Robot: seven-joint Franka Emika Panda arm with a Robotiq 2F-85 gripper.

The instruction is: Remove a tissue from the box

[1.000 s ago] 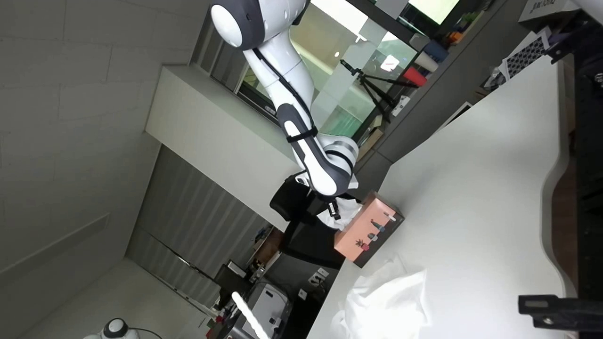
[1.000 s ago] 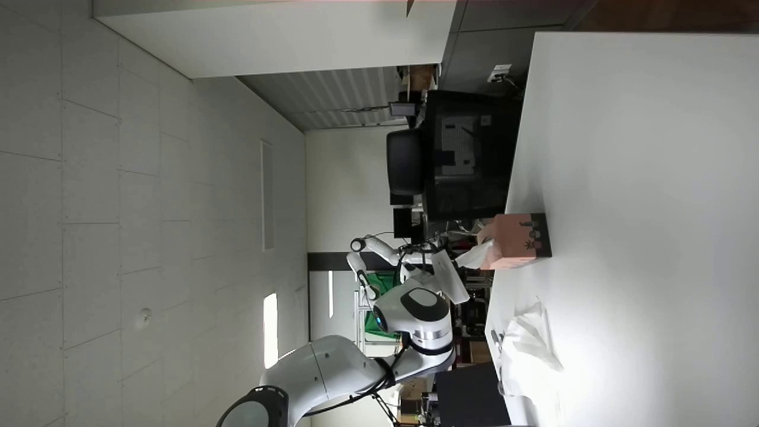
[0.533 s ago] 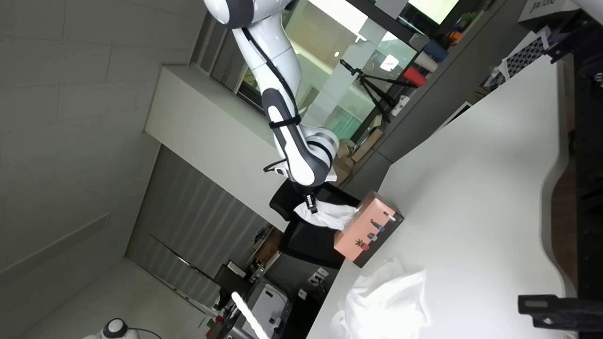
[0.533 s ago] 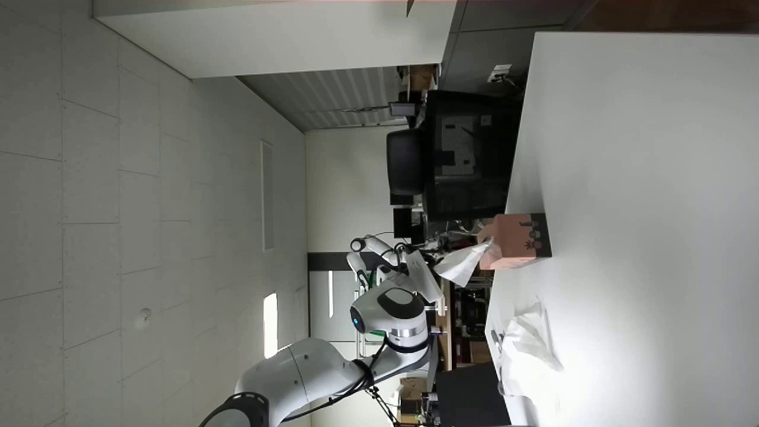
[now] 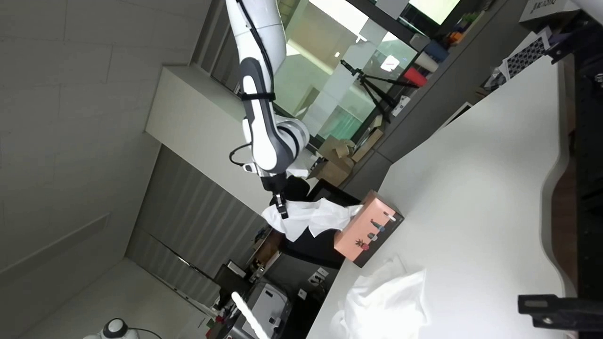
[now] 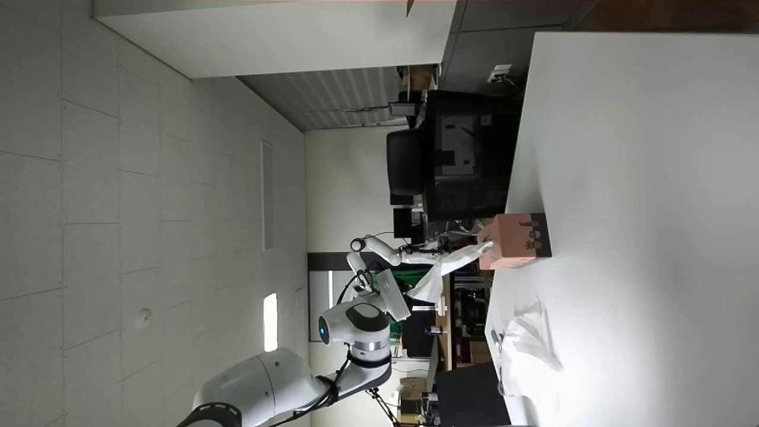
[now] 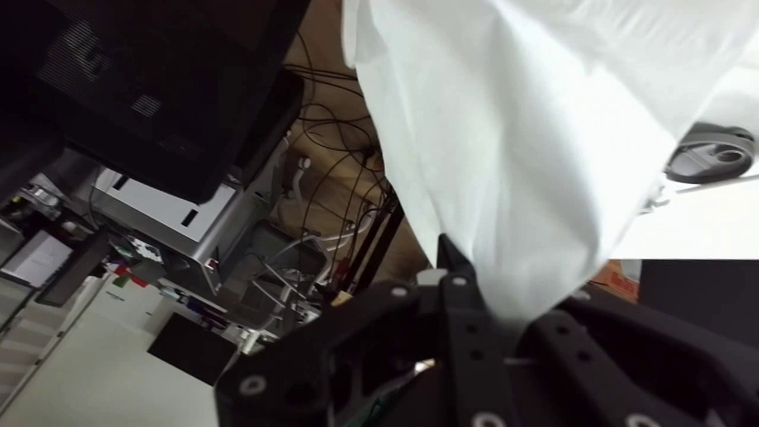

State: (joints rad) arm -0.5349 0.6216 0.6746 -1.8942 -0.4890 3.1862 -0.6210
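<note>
A pink tissue box [image 5: 370,230] with a dark base and printed plant pots stands on the white table; it shows in both exterior views [image 6: 514,238]. My gripper [image 5: 281,209] is off the box's top, shut on one end of a white tissue [image 5: 313,217]. The tissue stretches from the fingers to the box's opening, also in an exterior view [image 6: 442,274]. I cannot tell whether its far end is inside the box. In the wrist view the tissue [image 7: 522,148] spreads from between the fingers [image 7: 465,270] and hides part of one finger. The box is hidden there.
A heap of crumpled white tissues [image 5: 388,303] lies on the white table [image 5: 471,202] near the box, also in an exterior view [image 6: 528,353]. A black chair [image 6: 468,157] stands behind the table edge. A black bracket [image 5: 560,310] sits at the table's edge.
My gripper has moved away from the top of the box, leftward in both exterior views, drawing out a longer stretch of tissue. The box and the tissue heap have not moved.
</note>
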